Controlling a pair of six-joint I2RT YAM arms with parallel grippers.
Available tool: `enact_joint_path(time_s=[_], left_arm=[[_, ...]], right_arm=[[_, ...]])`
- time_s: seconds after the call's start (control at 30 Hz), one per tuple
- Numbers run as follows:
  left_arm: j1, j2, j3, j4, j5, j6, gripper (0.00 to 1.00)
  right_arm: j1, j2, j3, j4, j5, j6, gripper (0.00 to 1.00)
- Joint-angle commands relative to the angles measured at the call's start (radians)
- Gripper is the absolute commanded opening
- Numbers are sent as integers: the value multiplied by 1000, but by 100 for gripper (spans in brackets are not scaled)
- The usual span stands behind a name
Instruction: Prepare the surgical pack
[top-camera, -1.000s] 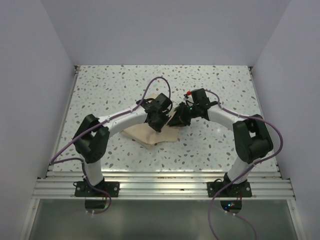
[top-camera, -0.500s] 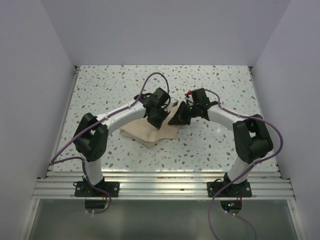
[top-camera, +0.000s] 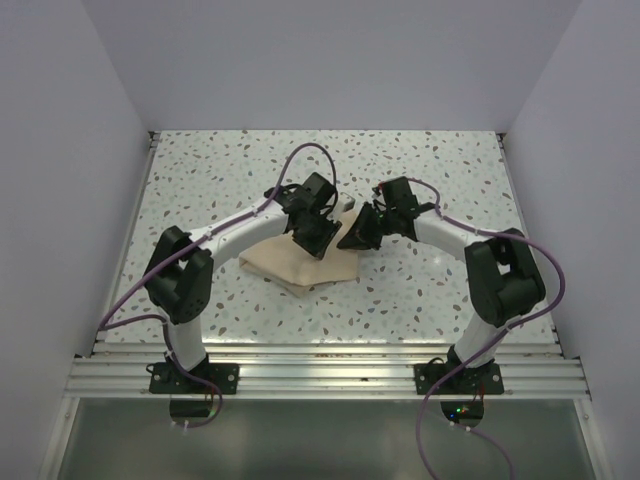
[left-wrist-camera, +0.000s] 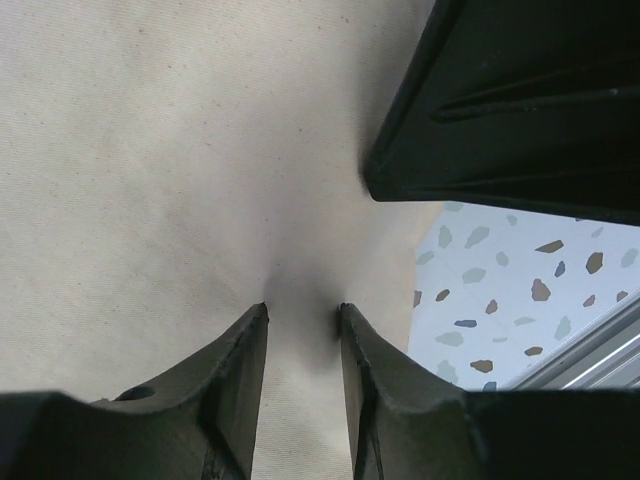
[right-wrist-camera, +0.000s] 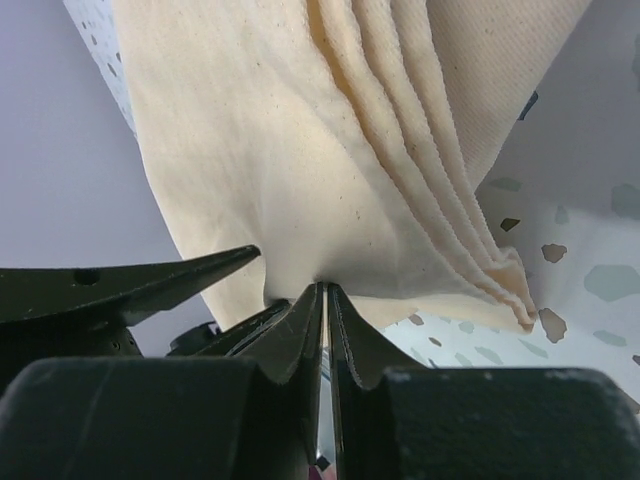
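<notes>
Lying folded on the speckled table (top-camera: 200, 180), a little left of centre: 1 tan cloth (top-camera: 295, 268), the only part of the surgical pack in view. From overhead it reads as a flat, roughly 4-cornered bundle. Its far right part is raised off the surface toward the 2 grippers, which meet just above it. Whether anything lies inside the folds cannot be told.

Item, left gripper (left-wrist-camera: 303, 308): reaches in from the left and points down onto the upper face of the cloth. The jaws stand a little apart, with a narrow gap between the fingers (left-wrist-camera: 235, 385). Bare weave shows through that gap, and the fabric dimples in a shallow pucker right at the tips. The tips touch or nearly touch the cloth; no fold is seen clamped between them.

Item, right gripper (right-wrist-camera: 323, 288): reaches in from the right, nose to nose with the left one. The jaws are all but closed, with only a hairline slit between them, and are pinched on the cloth at the base of a folded edge. Above the tips the fabric rises in a broad sheet. To the right, several stacked layers fan out, their corner hanging clear over the table.

Item, 1 dark tapered shape at the left of the right wrist view, just beside the pinch: apparently a finger of the left gripper.

Surroundings: 1 aluminium rail (top-camera: 320, 372) along the near edge, carrying both arm bases; plain pale walls (top-camera: 60, 150) on 3 sides.
</notes>
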Motion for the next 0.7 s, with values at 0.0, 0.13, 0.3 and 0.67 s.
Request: enact_joint_path(time_s=[0.0,0.13,0.3,0.67], left_arm=[[8,-36,-25,29,19,0,41],[6,-44,-51,47,-7,-8,47],[-32,-18,-79,60,-67,-21,51],[-29,17,-126,130,-63,-29,28]], right_arm=[[4,-62,-7,-20,24,-29,10],[4,-93,-16,-62,23,-85,11],[-2,-108,-33,-68,9,-95,12],[-5,-84,-24,-39,-10,-88,12]])
